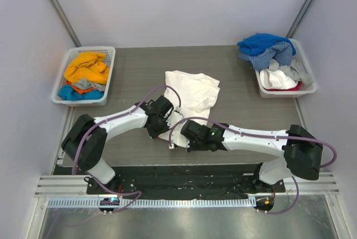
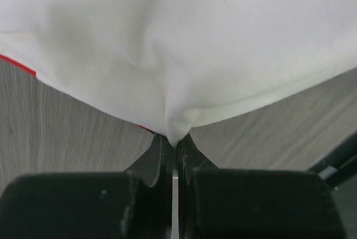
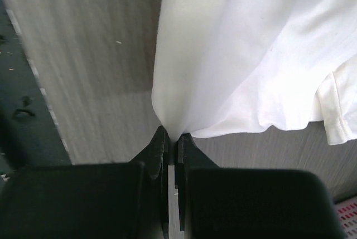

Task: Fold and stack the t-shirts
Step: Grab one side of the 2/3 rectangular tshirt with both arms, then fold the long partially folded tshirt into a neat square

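Note:
A large white t-shirt [image 1: 192, 93] lies crumpled in the middle of the table. Its near edge is pinched at two places. My left gripper [image 1: 158, 126] is shut on a fold of the white t-shirt [image 2: 184, 44], and a thin red edge [image 2: 17, 64] peeks from under the cloth. My right gripper [image 1: 186, 137] is shut on another bunch of the same t-shirt [image 3: 245, 55] near its hem. Both sets of fingertips [image 2: 174, 137] [image 3: 173, 136] sit just above the grey tabletop. More t-shirts lie heaped in two baskets.
At the back left a white slatted basket [image 1: 62, 81] holds orange [image 1: 86, 67] and blue shirts. A matching basket [image 1: 308, 81] at the back right holds blue [image 1: 262, 44], checked, grey and white ones. White walls enclose the table [image 1: 134, 77].

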{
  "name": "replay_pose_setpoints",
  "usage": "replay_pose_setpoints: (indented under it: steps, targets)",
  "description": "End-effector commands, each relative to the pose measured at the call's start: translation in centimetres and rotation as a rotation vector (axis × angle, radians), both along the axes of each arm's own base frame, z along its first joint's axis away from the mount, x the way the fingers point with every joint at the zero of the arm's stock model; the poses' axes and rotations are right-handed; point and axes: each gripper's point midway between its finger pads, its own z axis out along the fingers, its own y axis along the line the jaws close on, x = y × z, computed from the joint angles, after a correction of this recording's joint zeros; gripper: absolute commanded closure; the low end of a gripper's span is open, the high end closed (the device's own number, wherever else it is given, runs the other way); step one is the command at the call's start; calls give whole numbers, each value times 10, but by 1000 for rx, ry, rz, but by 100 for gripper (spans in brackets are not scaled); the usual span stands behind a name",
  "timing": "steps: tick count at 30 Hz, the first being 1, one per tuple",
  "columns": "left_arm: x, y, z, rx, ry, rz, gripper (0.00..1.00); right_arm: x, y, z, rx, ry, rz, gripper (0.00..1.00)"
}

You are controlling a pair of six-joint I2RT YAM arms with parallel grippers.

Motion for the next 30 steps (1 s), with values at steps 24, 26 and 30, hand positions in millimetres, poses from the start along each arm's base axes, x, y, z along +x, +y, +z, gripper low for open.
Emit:
replay_pose_setpoints:
  steps: [24, 26, 30]
  targets:
    - [87, -29, 136, -240, -445, 32, 100, 87, -6, 117, 143, -361, -189, 99]
    - [103, -30, 137, -245, -454, 46, 100, 97, -11, 121, 134, -374, -199, 99]
    - [145, -35, 160, -266, -520, 64, 100, 121, -26, 123, 128, -386, -247, 99]
